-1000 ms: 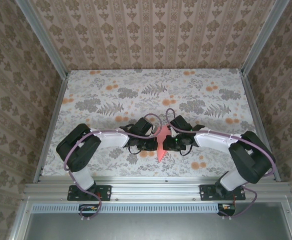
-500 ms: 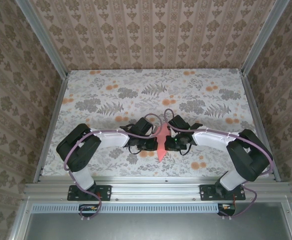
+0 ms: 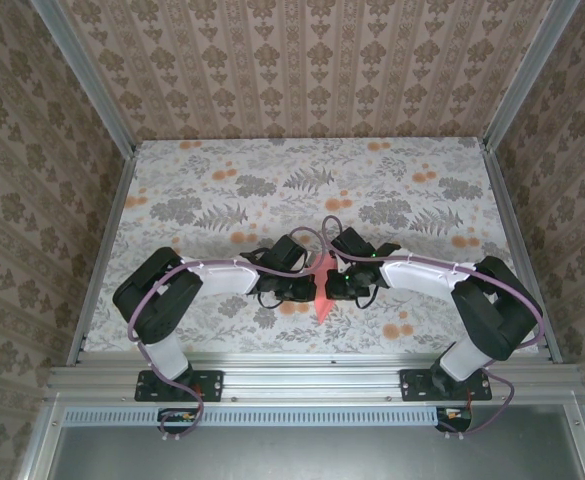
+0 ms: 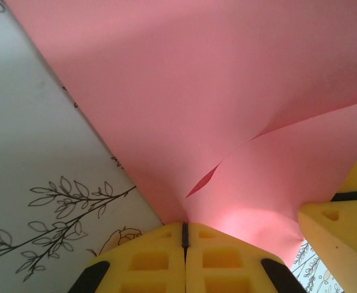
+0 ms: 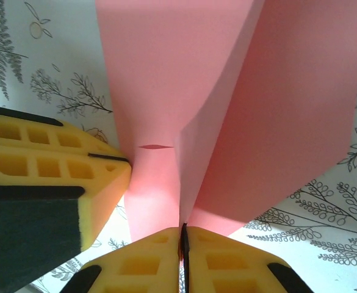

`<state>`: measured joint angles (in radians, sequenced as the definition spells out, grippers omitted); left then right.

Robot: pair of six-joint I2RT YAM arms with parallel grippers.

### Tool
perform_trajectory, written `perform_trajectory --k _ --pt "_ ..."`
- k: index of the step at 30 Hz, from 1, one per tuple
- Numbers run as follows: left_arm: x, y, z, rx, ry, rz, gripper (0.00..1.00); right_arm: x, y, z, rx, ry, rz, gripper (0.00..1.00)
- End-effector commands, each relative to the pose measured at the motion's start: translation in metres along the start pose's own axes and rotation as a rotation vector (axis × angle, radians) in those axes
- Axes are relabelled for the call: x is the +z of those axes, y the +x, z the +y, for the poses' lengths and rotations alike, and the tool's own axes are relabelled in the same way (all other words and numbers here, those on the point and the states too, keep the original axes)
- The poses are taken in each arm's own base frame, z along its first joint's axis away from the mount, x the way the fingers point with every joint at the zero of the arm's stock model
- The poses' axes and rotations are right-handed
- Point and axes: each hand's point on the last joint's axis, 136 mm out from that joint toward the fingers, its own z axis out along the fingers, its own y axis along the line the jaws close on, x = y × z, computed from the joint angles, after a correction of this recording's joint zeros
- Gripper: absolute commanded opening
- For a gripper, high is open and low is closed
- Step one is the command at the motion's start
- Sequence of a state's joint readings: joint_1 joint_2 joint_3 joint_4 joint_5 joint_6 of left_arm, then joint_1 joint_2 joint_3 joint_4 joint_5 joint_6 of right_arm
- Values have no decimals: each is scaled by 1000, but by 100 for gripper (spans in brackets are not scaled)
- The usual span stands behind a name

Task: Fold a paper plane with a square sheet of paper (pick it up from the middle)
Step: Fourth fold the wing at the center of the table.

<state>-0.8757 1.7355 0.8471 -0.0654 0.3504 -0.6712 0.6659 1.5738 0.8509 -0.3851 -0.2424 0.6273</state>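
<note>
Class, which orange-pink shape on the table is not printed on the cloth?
The pointed paper plane, held by the left gripper and right gripper; the others are flat flower prints.

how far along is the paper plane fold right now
Well along, it seems. Done: the pink paper is a narrow pointed shape with lengthwise folds, not a flat square. In hand: the left gripper and right gripper are each shut on it, holding it between them. Left: probably the final creases and release; how many folds remain I cannot tell.
</note>
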Motion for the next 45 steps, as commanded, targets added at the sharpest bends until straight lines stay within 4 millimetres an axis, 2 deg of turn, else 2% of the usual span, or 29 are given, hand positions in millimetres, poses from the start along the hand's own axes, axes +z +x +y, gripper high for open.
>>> perform_trajectory --k 1,15,33,45 --pt "13 12 18 1 -64 40 6 0 -2 7 -8 -16 7 12" --pt "13 17 21 -3 -61 40 6 3 -4 31 9 -158 9 13" --pt "12 17 27 -33 -24 25 6 17 -5 23 50 -188 27 13" --pt "12 16 31 -51 -3 17 4 24 -9 20 133 -287 24 13"
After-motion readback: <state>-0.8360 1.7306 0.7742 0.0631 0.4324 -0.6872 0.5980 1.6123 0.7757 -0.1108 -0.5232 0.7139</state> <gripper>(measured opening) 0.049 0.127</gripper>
